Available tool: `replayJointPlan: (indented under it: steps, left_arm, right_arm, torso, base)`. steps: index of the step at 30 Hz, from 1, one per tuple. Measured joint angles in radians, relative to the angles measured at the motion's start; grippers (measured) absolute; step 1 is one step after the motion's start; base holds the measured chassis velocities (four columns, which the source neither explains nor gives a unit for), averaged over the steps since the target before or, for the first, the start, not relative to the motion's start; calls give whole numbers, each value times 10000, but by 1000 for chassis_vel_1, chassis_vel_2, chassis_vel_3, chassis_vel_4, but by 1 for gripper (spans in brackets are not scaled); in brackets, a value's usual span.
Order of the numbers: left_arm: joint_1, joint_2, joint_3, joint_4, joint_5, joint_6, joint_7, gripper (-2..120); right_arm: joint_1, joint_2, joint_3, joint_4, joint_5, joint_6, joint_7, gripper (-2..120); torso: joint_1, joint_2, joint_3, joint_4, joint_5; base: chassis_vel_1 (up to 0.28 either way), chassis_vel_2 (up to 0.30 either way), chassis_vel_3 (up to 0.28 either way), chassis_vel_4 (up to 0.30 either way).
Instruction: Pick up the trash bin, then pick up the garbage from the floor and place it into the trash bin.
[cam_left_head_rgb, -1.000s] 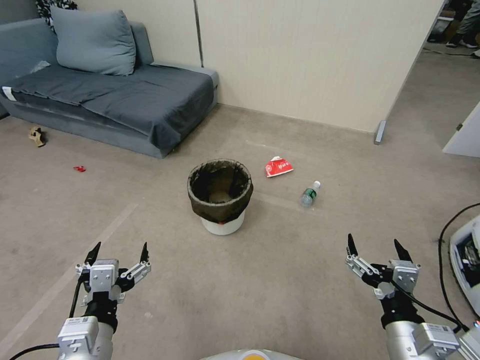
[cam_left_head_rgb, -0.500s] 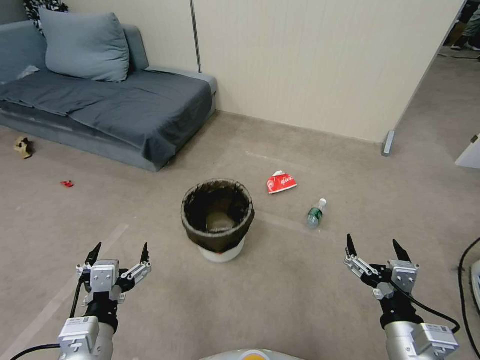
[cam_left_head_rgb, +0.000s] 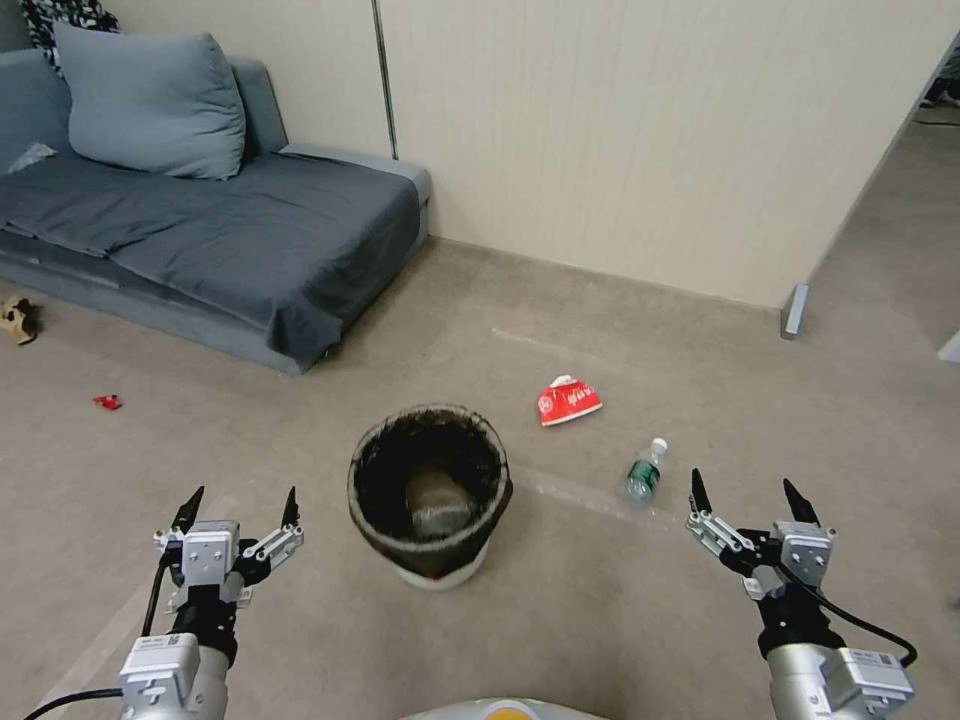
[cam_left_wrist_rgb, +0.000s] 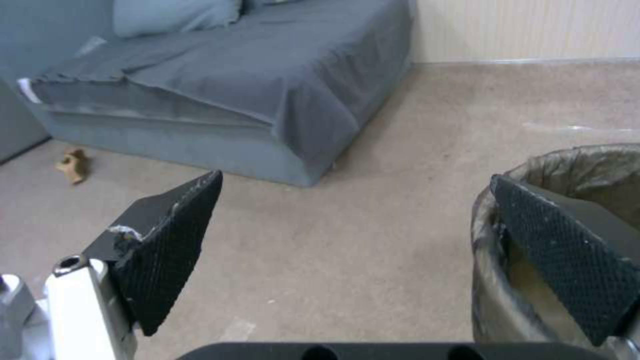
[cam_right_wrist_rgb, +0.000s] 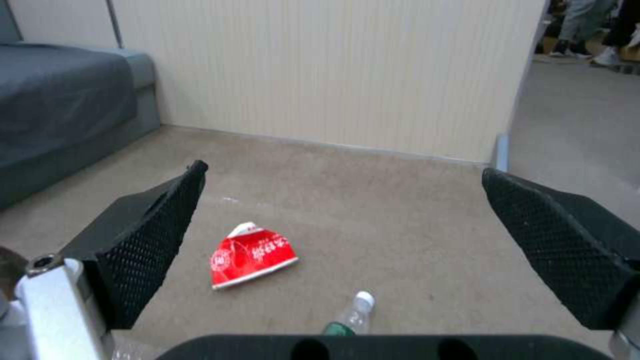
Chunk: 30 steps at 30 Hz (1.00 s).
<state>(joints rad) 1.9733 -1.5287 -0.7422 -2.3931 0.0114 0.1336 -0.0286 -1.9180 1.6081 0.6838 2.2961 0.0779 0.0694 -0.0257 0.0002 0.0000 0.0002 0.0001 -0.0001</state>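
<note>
The trash bin (cam_left_head_rgb: 430, 497), white with a dark bag folded over its rim, stands on the carpet straight ahead, between my two arms; its bagged rim (cam_left_wrist_rgb: 493, 220) fills one side of the left wrist view. A crumpled red-and-white paper cup (cam_left_head_rgb: 567, 401) (cam_right_wrist_rgb: 250, 255) lies beyond it on the right. A clear green-labelled bottle (cam_left_head_rgb: 646, 471) (cam_right_wrist_rgb: 353, 314) lies just ahead of my right gripper (cam_left_head_rgb: 744, 493), which is open and empty. My left gripper (cam_left_head_rgb: 240, 498) is open too, to the left of the bin. A red scrap (cam_left_head_rgb: 106, 402) and brown paper (cam_left_head_rgb: 17, 320) lie far left.
A grey sofa (cam_left_head_rgb: 200, 230) with a cushion stands at the back left against a beige wall (cam_left_head_rgb: 640, 130). The wall ends at a corner (cam_left_head_rgb: 795, 310) on the right, with open floor past it. Carpet around the bin is free.
The whole head picture has shifted: the bin, cup and bottle now sit lower and nearer, so the camera has come closer. Both grippers hold the same open pose.
</note>
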Motion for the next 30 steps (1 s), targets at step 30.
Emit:
replayJointPlan:
  steps: [30]
  left_arm:
    - [-2839, 2116, 1413, 310, -2816, 5752, -526, 100]
  right_arm:
    - [339, -347, -417, -301, 341, -1180, 652, 100]
  torso:
    - [-2, 0, -1, -1, 2]
  base:
    - [-6, 7, 8, -5]
